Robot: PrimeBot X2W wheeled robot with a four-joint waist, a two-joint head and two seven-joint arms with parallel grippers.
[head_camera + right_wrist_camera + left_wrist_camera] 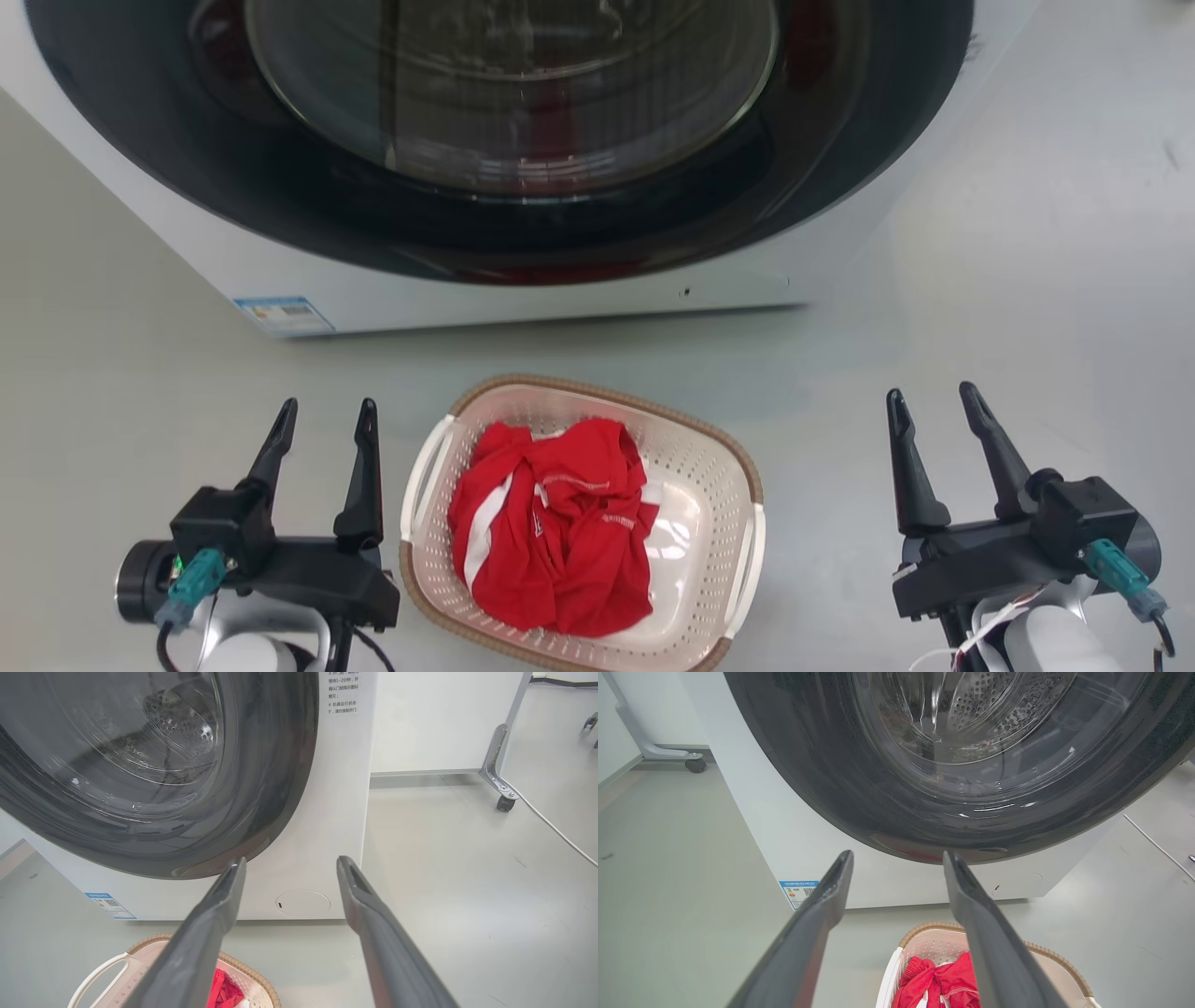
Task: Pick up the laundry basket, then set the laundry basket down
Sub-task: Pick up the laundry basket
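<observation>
Cream-white perforated plastic with a brown woven-look rim, the rounded laundry basket (695, 457) sat on the grey floor (1027, 308) between my arms, before the white washing machine (523, 301) with its dark round door. A crumpled red garment with white trim (551, 532) lay inside. My left jaws stood apart near its left handle; my right jaws, also apart, hung well clear of its right side.

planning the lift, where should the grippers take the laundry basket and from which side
Probably by its white handles: left gripper onto the left handle, right gripper onto the right handle, each from its own side. The laundry basket sits upright between them, handles bowing outward.
</observation>
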